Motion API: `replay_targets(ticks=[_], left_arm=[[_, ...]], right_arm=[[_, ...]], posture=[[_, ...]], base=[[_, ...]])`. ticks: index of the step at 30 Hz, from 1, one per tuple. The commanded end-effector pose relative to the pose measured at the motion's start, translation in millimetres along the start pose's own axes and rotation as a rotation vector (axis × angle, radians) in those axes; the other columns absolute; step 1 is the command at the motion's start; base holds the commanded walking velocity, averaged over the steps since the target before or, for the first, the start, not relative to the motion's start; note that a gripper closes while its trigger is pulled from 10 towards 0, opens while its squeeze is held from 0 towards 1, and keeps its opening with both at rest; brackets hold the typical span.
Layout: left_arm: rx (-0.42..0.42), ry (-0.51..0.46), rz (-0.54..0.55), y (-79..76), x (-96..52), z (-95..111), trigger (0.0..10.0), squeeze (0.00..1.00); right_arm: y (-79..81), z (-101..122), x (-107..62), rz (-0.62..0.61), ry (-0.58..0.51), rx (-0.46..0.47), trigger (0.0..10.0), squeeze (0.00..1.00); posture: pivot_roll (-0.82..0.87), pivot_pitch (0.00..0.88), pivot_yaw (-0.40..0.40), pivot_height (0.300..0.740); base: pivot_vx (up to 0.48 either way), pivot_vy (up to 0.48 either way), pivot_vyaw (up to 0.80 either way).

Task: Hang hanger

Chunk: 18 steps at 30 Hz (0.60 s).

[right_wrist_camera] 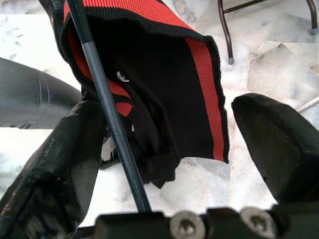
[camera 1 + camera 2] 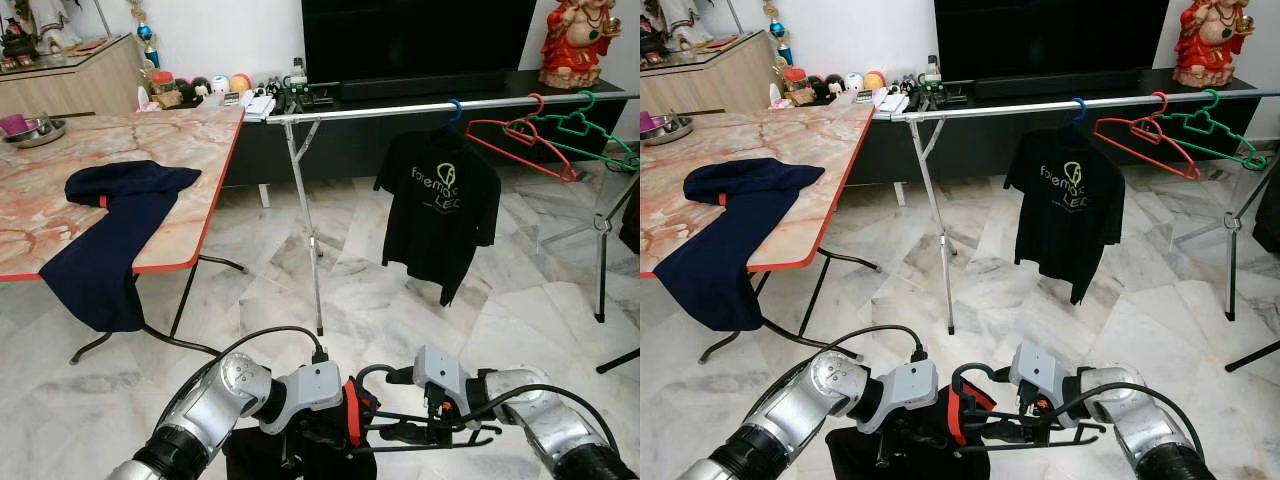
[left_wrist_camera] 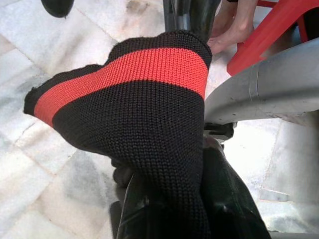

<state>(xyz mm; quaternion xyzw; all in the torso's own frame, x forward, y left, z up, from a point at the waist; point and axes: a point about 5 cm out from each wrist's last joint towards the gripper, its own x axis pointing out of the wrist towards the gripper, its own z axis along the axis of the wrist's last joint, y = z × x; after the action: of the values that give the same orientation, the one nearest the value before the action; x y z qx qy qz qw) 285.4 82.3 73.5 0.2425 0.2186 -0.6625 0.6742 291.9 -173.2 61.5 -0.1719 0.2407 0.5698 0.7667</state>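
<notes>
Near edge, low over the marble floor (image 2: 400, 300): left gripper (image 3: 164, 199) jaws clenched on a black garment with red band (image 3: 134, 99). Right gripper (image 1: 169, 144) jaws released, spread either side of a dark hanger rod (image 1: 114, 134) threaded through the garment. Far rail (image 2: 400, 108) carries a black T-shirt (image 2: 440, 205), a red hanger (image 2: 515, 140) and a green hanger (image 2: 590, 130). Navy cloth (image 2: 110, 230) drapes over the left surface (image 2: 190, 150).

Head stereo downward; wrist close-ups
</notes>
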Motion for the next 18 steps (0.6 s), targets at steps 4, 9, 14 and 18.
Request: replay_targets(ticks=[4,9,14,18], left_arm=[[0.011,-0.003,0.001,0.7,-2.5,3.4,10.0,0.0],[0.012,-0.004,0.001,1.0,-2.9,3.9,10.0,0.0],[0.018,-0.002,0.0,1.2,-3.3,4.5,10.0,0.0],[0.03,0.002,-0.002,1.5,-3.2,5.2,10.0,0.0]], right_arm=[[-1.8,5.0,2.3,0.015,-0.028,-0.005,0.0,0.0],[1.5,2.8,3.0,0.052,-0.033,0.004,0.0,0.0],[4.7,0.8,4.6,0.086,-0.028,0.013,0.0,0.0],[8.1,-2.1,6.0,0.123,-0.019,0.025,0.0,0.0]], posture=[[-0.05,0.036,0.082,0.74],[-0.05,0.04,0.081,0.74],[-0.05,0.041,0.08,0.74],[-0.04,0.046,0.078,0.74]], base=[[0.0,0.0,0.0],[0.0,0.0,0.0],[0.0,0.0,0.0],[0.0,0.0,0.0]])
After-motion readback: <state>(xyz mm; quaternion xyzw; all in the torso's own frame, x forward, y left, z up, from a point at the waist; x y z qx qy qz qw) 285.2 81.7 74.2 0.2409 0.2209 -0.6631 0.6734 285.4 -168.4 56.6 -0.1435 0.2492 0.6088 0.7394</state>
